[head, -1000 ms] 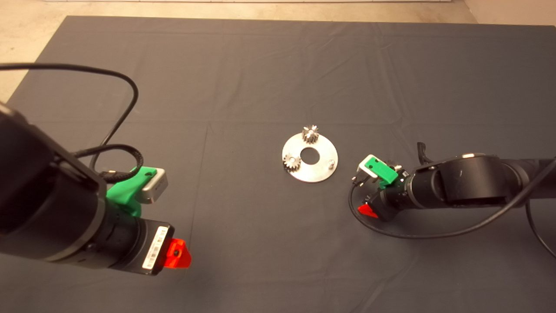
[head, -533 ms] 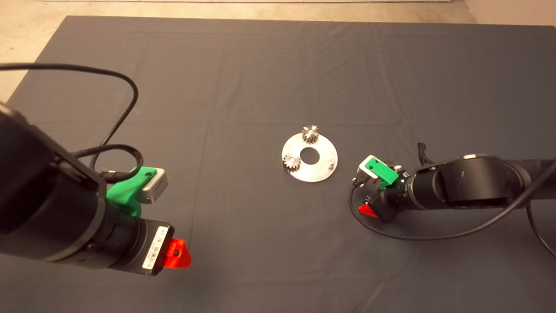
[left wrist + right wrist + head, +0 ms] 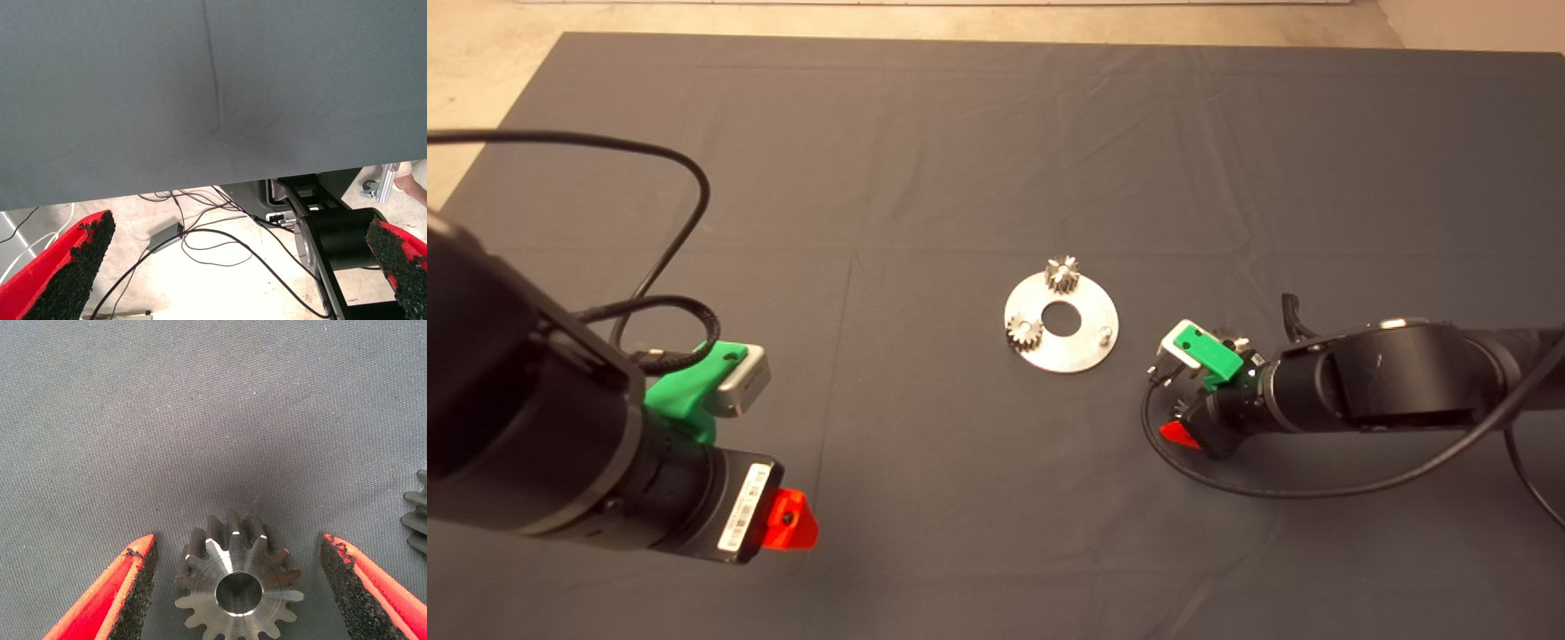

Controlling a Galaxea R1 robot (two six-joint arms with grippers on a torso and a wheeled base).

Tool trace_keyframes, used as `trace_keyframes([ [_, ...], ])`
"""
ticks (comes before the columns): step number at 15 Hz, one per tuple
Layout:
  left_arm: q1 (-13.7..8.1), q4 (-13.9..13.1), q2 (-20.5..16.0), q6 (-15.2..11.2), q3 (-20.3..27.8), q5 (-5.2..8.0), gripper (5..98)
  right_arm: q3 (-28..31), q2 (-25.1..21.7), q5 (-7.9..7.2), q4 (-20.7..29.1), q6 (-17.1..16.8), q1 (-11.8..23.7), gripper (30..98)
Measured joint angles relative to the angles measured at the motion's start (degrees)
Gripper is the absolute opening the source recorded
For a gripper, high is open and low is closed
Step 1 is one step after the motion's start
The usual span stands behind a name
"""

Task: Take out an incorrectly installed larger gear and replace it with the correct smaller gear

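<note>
In the right wrist view my right gripper (image 3: 238, 543) is open, with one finger on each side of the smaller gear (image 3: 238, 587) and neither touching it. This gear has a bright face, a round centre hole and darker teeth, and it lies flat on the mat. The edge of another gear (image 3: 417, 520) shows to one side; I cannot tell which gear it is. In the head view the right gripper (image 3: 1181, 427) hangs low over the mat right of the round steel plate (image 3: 1085, 351), and a shiny gear part (image 3: 1234, 340) peeks out behind its camera. The left gripper (image 3: 790, 520) is open and idle at the lower left.
The plate carries two small silver gears (image 3: 1062, 274) (image 3: 1024, 332) and a bare peg (image 3: 1105, 334) around its centre hole. A black cable (image 3: 1227, 480) loops on the mat under the right arm. The left wrist view shows the mat's edge and the floor with cables (image 3: 200, 240).
The right arm has shifted very slightly toward the near edge, and its gripper stays over the same spot. The left arm and the plate have not moved.
</note>
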Motion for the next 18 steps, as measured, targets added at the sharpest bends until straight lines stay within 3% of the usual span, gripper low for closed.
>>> trace_keyframes([
  [3, 0.09, -0.01, 0.0, 0.0, 0.0, 0.0, 97.8, 0.0, 0.02, 0.0, 0.0, 0.0, 0.0, 64.4],
  [5, 0.49, -0.05, 0.02, 0.0, 0.0, 0.0, 97.8, 0.02, 0.0, -0.06, 0.0, 0.0, 0.0, 60.0],
  [18, 0.62, -0.11, 0.0, 0.0, 0.0, 0.0, 97.8, 0.02, 0.02, -0.13, 0.0, 0.0, -0.02, 59.9],
])
